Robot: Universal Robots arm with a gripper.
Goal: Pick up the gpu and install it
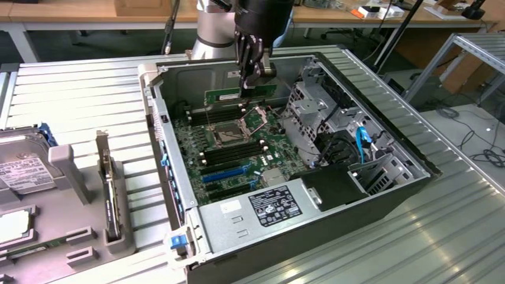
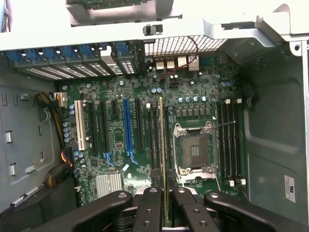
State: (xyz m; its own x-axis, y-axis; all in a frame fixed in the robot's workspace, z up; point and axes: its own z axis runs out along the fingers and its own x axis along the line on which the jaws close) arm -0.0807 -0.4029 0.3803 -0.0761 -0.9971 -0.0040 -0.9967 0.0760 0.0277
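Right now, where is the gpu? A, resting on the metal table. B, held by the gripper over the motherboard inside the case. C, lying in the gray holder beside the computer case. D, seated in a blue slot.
B: the gripper is closed on the gpu, which stands on edge over the motherboard beside the processor socket.

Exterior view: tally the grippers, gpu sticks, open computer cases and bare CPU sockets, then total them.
gripper: 1
gpu, clamped in the gripper: 1
computer case: 1
CPU socket: 1
Total: 4
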